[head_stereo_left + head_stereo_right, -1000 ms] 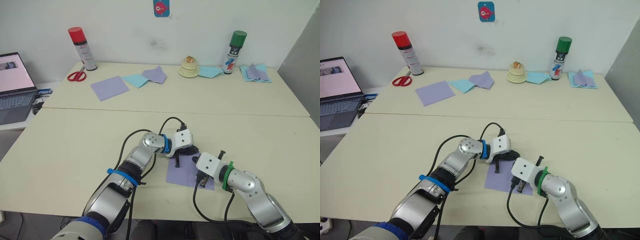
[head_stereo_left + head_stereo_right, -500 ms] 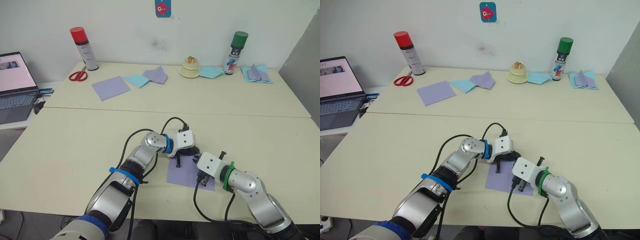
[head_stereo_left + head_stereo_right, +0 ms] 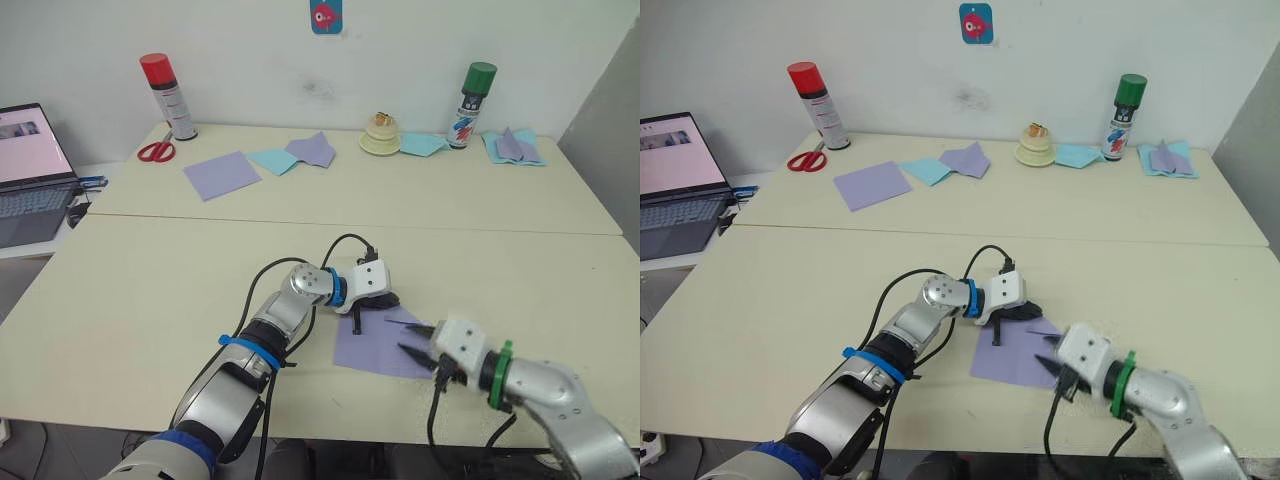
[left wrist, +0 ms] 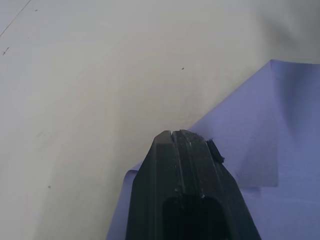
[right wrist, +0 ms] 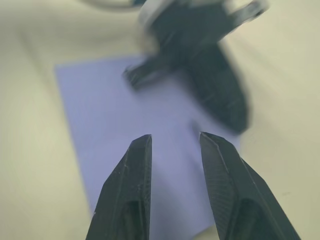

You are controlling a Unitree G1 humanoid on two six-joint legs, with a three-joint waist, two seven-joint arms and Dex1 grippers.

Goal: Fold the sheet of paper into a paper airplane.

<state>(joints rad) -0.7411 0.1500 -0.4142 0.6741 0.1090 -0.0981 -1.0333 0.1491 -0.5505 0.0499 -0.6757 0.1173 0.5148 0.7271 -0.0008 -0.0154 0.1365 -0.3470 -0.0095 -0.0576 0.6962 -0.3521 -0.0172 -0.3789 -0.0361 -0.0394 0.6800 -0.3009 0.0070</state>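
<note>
Pinning the sheet of paper (image 3: 375,342) low and centre in the left eye view, with the left gripper (image 3: 378,300) pressed fingers-together on its far edge, apparently to anchor the lavender sheet against sliding. Hovering at the lower right, the right gripper (image 3: 418,338), fingers parted, aimed over the sheet's right side, likely to lift it for a fold. Lying mostly flat on the table (image 3: 150,290); airplane far from formed.

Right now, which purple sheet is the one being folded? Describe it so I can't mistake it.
On the near table, find the sheet of paper by the front edge, under the left end effector, with the right end effector beside it. The other lavender and light-blue sheets lie on the far table.
</note>
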